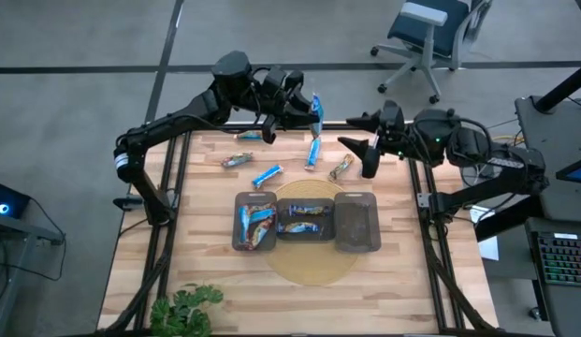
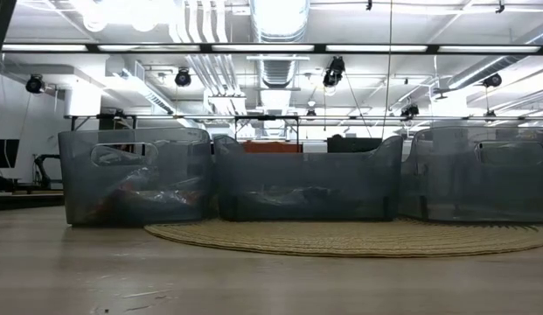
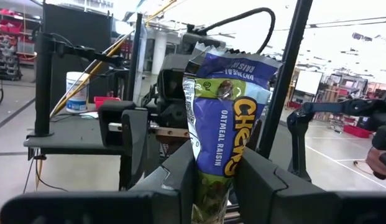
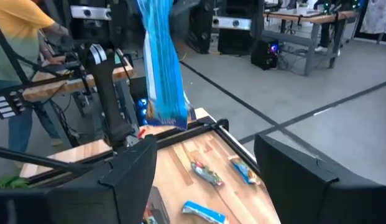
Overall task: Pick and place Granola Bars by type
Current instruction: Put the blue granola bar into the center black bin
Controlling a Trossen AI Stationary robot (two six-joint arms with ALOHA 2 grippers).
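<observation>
While the left claw (image 3: 214, 186) is hanging up at the far edge of the bench (image 1: 215, 271), it's pinching a blue Chewy oatmeal raisin bar (image 3: 220, 124) around its middle, so the wrapper is sticking out above and below the fingers. The right claw (image 1: 369, 159) is hovering close by over the far right part of the bench with its fingers spread wide and nothing between them.

Five more granola bars are lying loose on the wood back there: a mixed-colour one (image 1: 238, 160), three blue ones (image 1: 267, 175) (image 1: 312, 153) and a brownish one (image 1: 341, 168). Three dark trays are sitting in a row on a round woven mat (image 1: 309, 267). The left tray (image 1: 237, 217) and middle tray (image 1: 307, 235) are already holding bars, and the right tray (image 1: 357, 223) is looking bare as far as I can tell.

My take is that these bars are light and a bit bendy, with slick crinkly foil. Gripping across the filled middle looks safer than the flat crimped ends, which could slide out.
</observation>
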